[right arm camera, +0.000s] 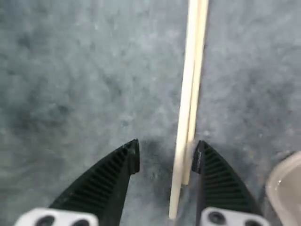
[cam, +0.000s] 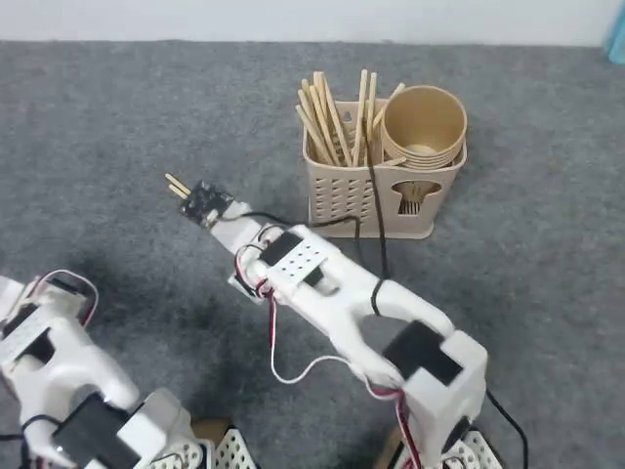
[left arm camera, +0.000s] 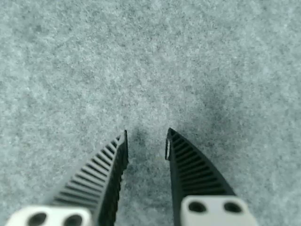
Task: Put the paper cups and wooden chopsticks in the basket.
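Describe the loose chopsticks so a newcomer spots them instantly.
Start at the beige basket on the grey carpet. Left of it in the high view, the right claw sits over a pair of chopsticks. Unlike the upright ones in the basket, this pair lies flat on the carpet.

Grey, felt-like carpeted table top, running unbroken to a pale strip along the far edge. Standing on it right of centre, toward the far edge: beige slotted plastic basket, upright. Left of the basket, well apart from it, near the middle: pair of pale wooden chopsticks, side by side and touching. Flat on the felt or lifted, cannot tell. At the near edge, white perforated base plates.
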